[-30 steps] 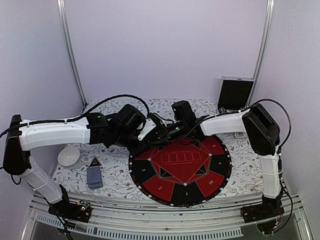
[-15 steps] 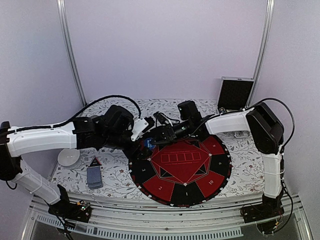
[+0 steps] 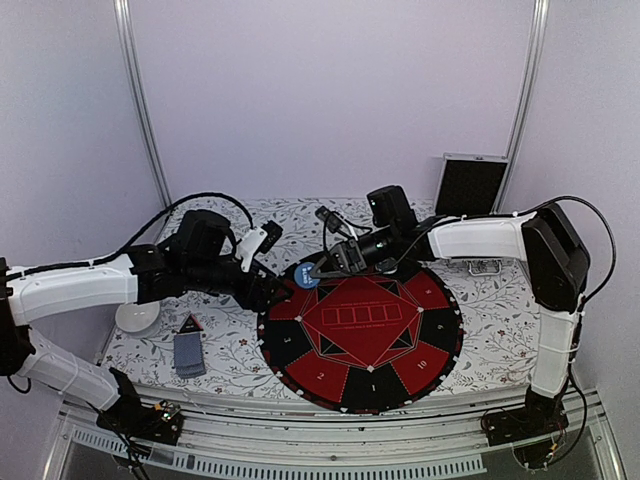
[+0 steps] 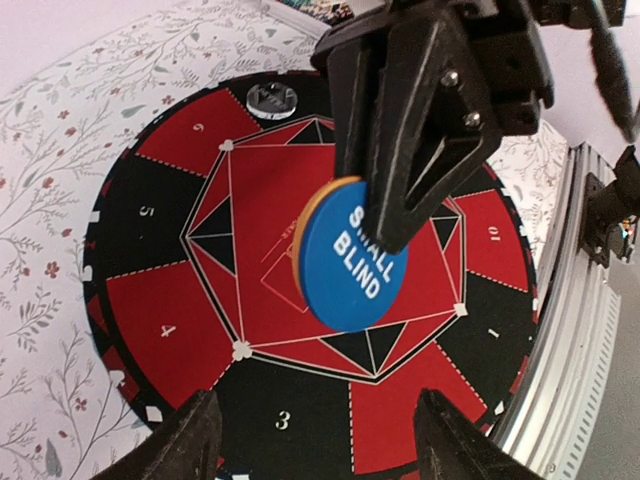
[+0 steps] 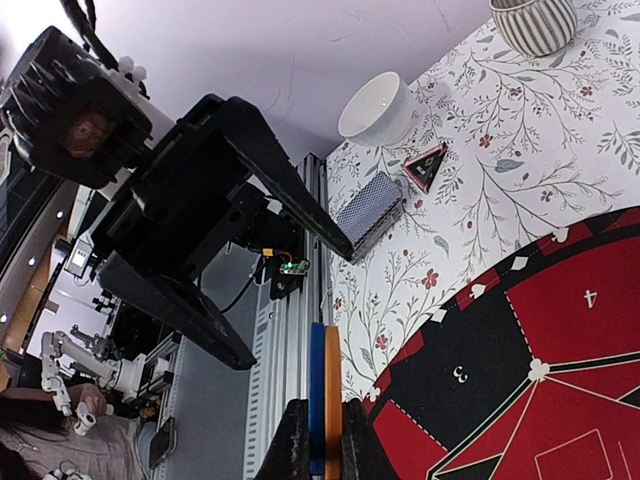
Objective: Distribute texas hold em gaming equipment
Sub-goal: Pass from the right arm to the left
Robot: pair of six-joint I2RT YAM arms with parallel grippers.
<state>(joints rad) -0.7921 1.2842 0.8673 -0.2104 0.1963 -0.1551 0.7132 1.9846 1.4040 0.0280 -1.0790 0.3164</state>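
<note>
My right gripper (image 3: 318, 268) is shut on two marker discs held face to face, one blue (image 3: 307, 276) and one orange. It holds them in the air over the far left edge of the round red-and-black poker mat (image 3: 360, 335). In the left wrist view the blue disc (image 4: 350, 265) reads SMALL BLIND, and the orange disc (image 4: 298, 228) shows as a rim behind it. In the right wrist view both discs (image 5: 325, 400) stand edge-on between my fingers. My left gripper (image 3: 270, 290) is open and empty, just left of the discs. A grey-blue card deck (image 3: 188, 352) lies at the left.
A white bowl (image 3: 137, 313) and a small dark triangular piece (image 3: 190, 323) sit left of the mat. The black silver-edged case (image 3: 470, 187) stands at the back right. A ribbed cup (image 5: 535, 22) shows in the right wrist view. A dark round piece (image 4: 270, 98) lies at the mat's rim.
The two grippers were together at the mat's far left edge. My left arm has pulled back to the left with its jaws open. My right gripper now holds the discs alone.
</note>
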